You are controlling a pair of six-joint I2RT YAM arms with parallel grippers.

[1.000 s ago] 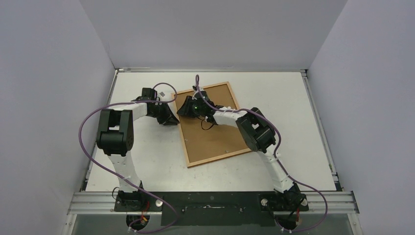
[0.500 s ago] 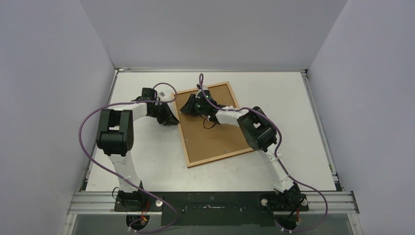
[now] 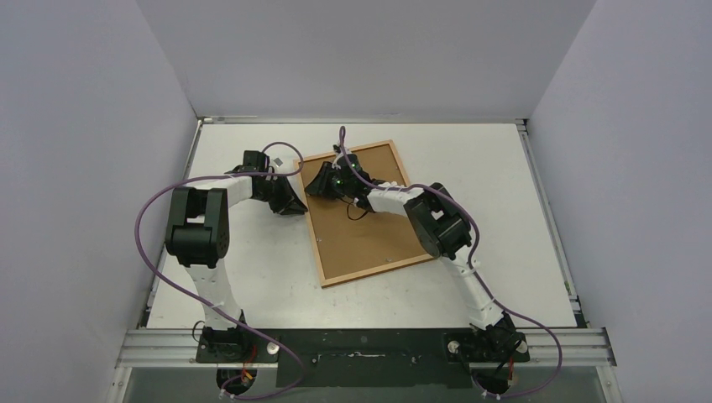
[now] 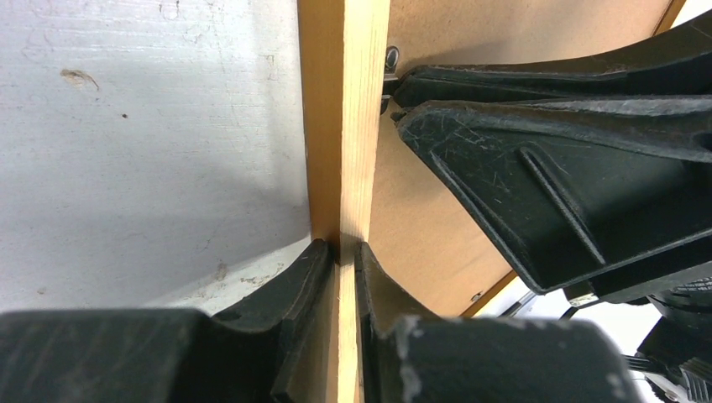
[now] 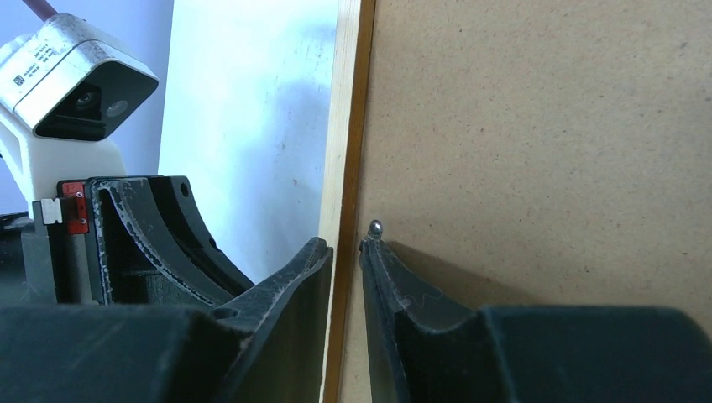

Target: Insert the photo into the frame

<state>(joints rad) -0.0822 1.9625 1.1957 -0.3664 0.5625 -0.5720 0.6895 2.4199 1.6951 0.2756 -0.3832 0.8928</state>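
The orange-brown wooden frame [image 3: 312, 233] lies face down on the table with a brown fibreboard backing panel [image 3: 369, 235] set in it. The photo is not in view. My left gripper [image 3: 295, 204] is shut on the frame's left rail [image 4: 340, 126], one finger on each side [image 4: 340, 248]. My right gripper [image 3: 312, 186] is over the same rail further back, its fingers nearly together [image 5: 346, 243]. One fingertip is above the rail [image 5: 344, 126] and the other rests on the backing [image 5: 546, 126], touching a small metal tab [image 5: 374, 227]. That tab also shows in the left wrist view [image 4: 391, 57].
The white table [image 3: 504, 185] has grey walls on the left, back and right. Purple cables loop over both arms. The left gripper's body and camera [image 5: 84, 92] sit close beside the right gripper.
The right wrist shifted slightly to the right and came back by the frame's left rail. The left arm and the frame have not moved.
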